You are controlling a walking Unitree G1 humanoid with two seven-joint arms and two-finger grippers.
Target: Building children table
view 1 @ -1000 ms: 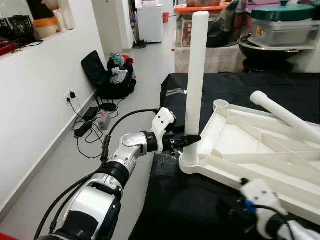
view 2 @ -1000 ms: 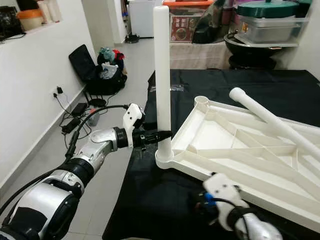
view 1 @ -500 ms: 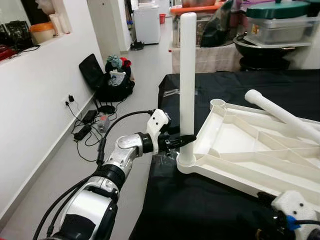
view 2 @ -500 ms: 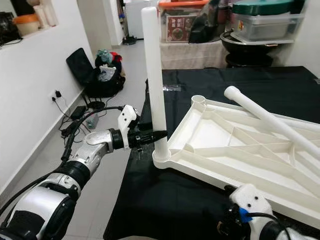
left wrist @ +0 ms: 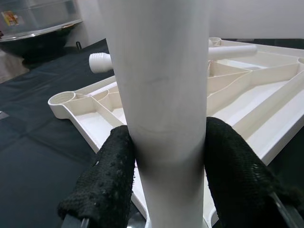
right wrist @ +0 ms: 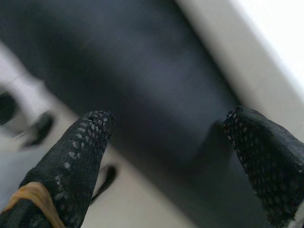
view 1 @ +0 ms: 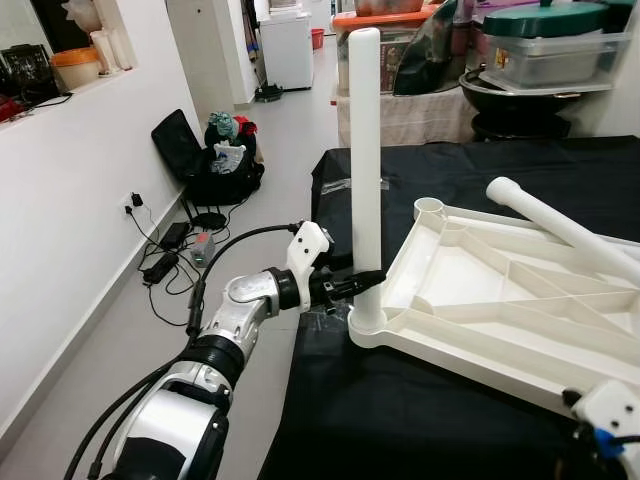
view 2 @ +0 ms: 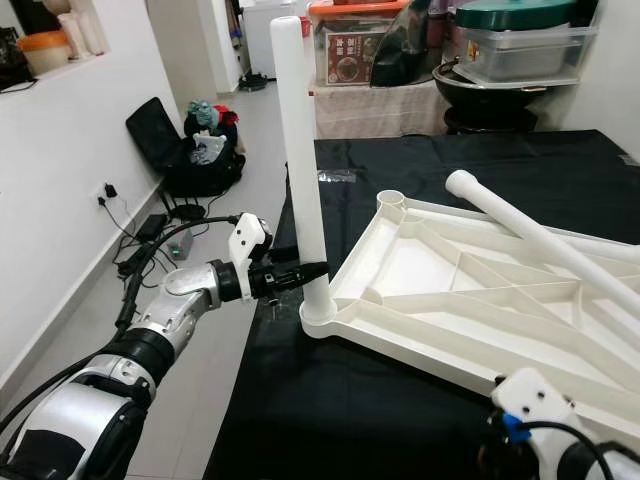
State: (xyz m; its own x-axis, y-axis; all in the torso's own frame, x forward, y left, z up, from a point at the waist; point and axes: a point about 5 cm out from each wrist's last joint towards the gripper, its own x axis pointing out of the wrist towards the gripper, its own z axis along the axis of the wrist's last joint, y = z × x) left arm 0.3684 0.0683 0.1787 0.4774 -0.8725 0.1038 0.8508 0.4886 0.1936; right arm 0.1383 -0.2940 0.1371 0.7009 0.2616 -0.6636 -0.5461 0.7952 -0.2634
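A white table leg (view 1: 365, 170) stands upright in the near corner socket of the upside-down white tabletop (view 1: 480, 300). My left gripper (view 1: 365, 282) is shut on the leg just above the socket; in the left wrist view its black fingers (left wrist: 107, 185) press on both sides of the leg (left wrist: 161, 95). A second white leg (view 1: 560, 228) lies slanted across the tabletop's far side. An empty corner socket (view 1: 430, 209) shows at the back. My right gripper (right wrist: 168, 126) is open and blurred, low at the near right over the black cloth, holding nothing.
The black-covered table (view 1: 400, 400) carries the tabletop, and its left edge drops to the tiled floor. A black bag (view 1: 215, 160) and cables (view 1: 165, 255) lie by the white wall. Storage boxes and a pot (view 1: 560, 50) stand behind the table.
The camera has shifted a little. My right arm has drawn back toward the near right corner of the view. The left gripper stays shut on the upright leg.
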